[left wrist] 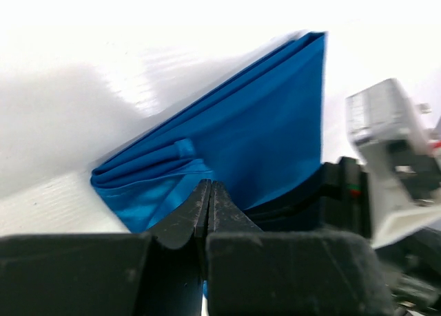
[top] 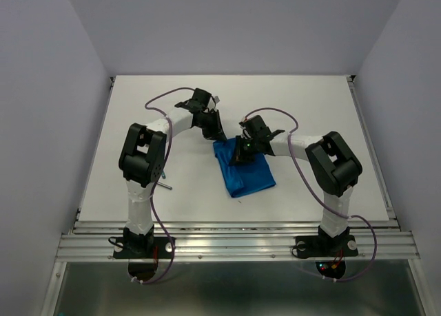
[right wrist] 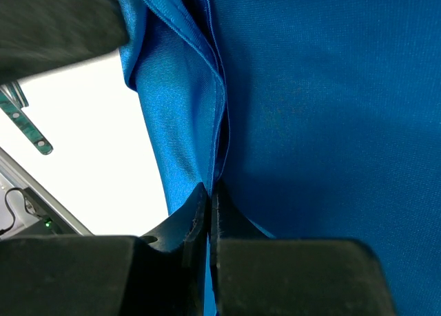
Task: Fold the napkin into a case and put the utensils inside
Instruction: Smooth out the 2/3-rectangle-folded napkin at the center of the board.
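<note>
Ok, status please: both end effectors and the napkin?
Left end effector shut but empty, just above napkin. Right end effector shut on napkin fold. Utensil lies off the cloth, not inside yet. Nothing blocking seen.

The left arm (top: 146,154) and the right arm (top: 334,166) both bend in toward the napkin (top: 248,173). The left gripper (top: 215,133) is at its far left corner, fingers (left wrist: 195,207) pinched shut on nothing, above the cloth. The right gripper (top: 239,153) is near its middle, fingers (right wrist: 196,211) squeezed shut on a fold.

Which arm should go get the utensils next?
Probably left. The utensils lie beside the left arm, left of the napkin; the right pincer would have to cross over it.
</note>
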Robot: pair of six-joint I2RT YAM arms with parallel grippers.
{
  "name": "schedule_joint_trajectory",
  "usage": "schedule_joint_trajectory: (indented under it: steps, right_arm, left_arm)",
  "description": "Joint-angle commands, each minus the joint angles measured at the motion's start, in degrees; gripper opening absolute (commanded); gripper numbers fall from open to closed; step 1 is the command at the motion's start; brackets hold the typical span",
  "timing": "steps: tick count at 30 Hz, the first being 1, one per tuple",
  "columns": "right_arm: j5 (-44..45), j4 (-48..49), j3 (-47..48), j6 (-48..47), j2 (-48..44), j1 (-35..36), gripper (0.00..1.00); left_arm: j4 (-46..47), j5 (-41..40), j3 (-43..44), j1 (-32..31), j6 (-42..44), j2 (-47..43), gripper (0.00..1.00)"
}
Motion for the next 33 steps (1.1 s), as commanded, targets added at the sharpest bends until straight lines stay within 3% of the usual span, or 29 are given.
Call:
schedule_joint_trajectory:
  steps: [1,16,33]
  right_arm:
    - [0.70,1.59,-0.89,-0.92,-0.54,0.30,0.01]
    - [0.70,1.59,-1.06,-0.75,-1.07,0.30,0.01]
    - [4.31,1.15,-1.15,-1.18,-4.85,-0.23,0.01]
  left_arm:
    - [-1.02,2.15,5.29,-0.36,0.82,-1.57,0.06]
    - [-1.72,4.27,11.81,-0.36,1.44,8.54,0.06]
    - [-3.57,2.68,11.46,-0.27,3.55,9.43,0.06]
